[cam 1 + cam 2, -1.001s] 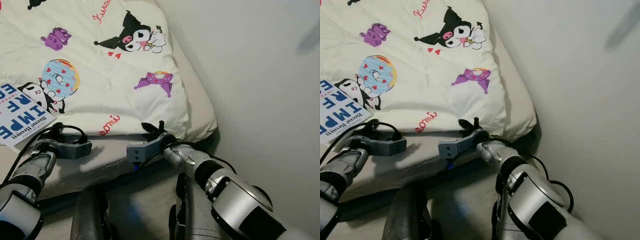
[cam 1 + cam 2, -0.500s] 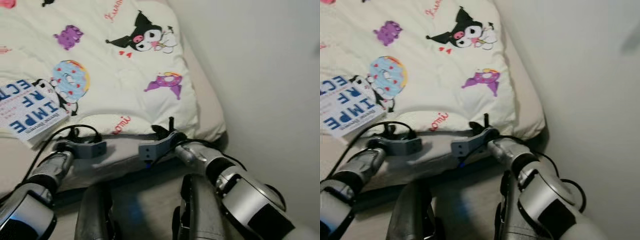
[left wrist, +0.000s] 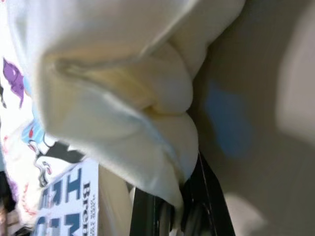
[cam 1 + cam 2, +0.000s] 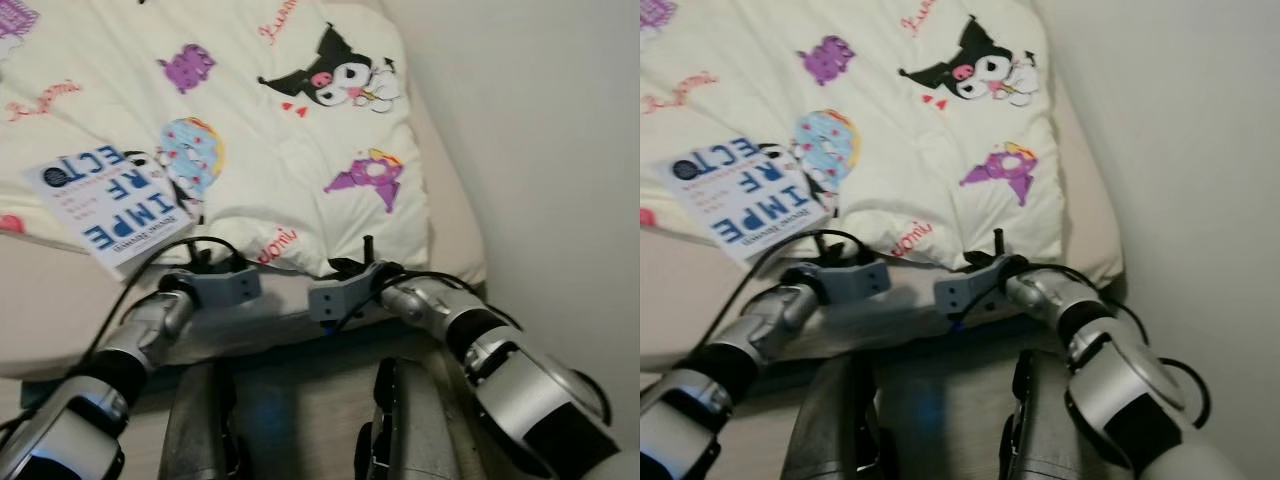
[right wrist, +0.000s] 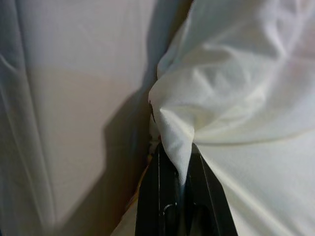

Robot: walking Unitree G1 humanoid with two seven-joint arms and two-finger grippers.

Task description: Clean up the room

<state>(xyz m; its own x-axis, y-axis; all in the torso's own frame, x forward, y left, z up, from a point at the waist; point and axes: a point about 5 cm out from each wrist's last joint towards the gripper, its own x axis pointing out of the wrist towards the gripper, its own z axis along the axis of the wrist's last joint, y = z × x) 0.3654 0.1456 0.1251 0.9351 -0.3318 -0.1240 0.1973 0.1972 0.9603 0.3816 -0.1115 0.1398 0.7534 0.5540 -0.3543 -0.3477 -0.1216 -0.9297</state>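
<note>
Here both grippers are clenched on the near hem of the cartoon-print duvet point(image 4: 280, 130), the left gripper point(image 4: 200, 257) and right gripper point(image 4: 352, 262) side by side, the duvet spreading away over the bed point(image 4: 60, 320), a book point(image 4: 105, 200) lying on it.

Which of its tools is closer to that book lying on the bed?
Left. The left tool grips the blanket edge just below the book; the right tool grips that edge further toward the wall.
</note>
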